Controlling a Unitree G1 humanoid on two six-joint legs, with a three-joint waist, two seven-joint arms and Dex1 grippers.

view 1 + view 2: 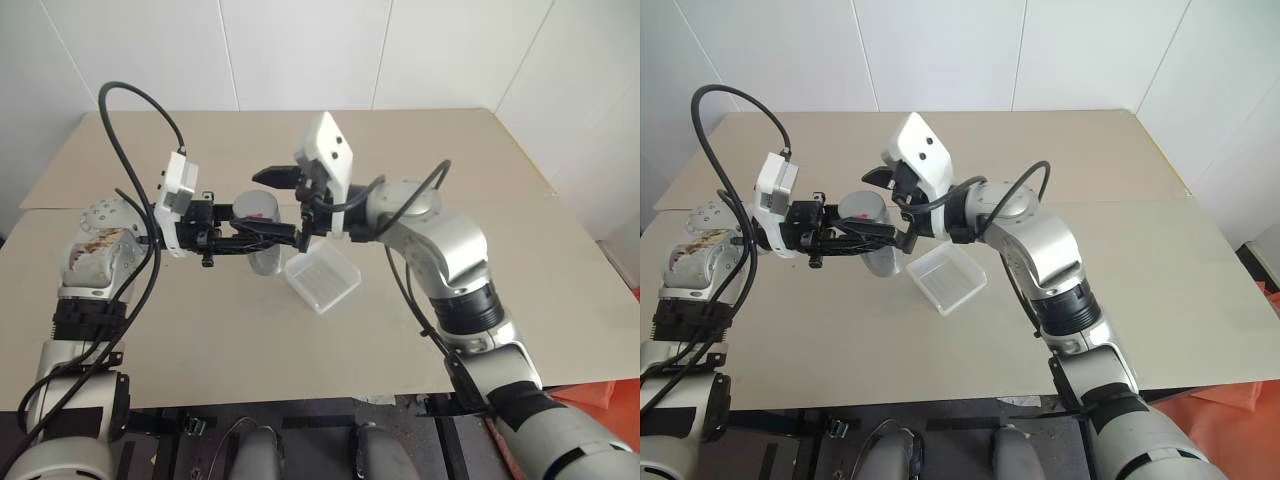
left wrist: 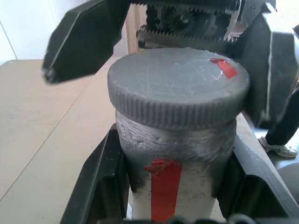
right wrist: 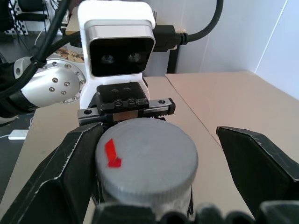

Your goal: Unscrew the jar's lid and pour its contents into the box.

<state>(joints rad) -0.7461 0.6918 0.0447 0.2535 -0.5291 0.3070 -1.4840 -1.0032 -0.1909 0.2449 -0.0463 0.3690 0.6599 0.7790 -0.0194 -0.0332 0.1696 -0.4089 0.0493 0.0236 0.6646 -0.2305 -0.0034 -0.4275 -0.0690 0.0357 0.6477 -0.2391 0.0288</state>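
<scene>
Above the tan table [image 1: 520,300], the left gripper [image 2: 175,186] pinches the jar [image 2: 173,154] by its body, a black finger pressed to each side, and holds it in the air with the lid [image 2: 180,86] turned toward the right gripper [image 3: 147,154]; the right gripper's fingers [image 3: 259,161] stand spread wide on either side of the lid, one seeming to brush its rim, the other apart from it; the lid is still on, grey and ridged, with a small red mark on top; a red streak runs down the jar's side; the contents cannot be made out; the box [image 1: 322,277] lies on the table just below the two grippers, clear and apparently empty.
</scene>
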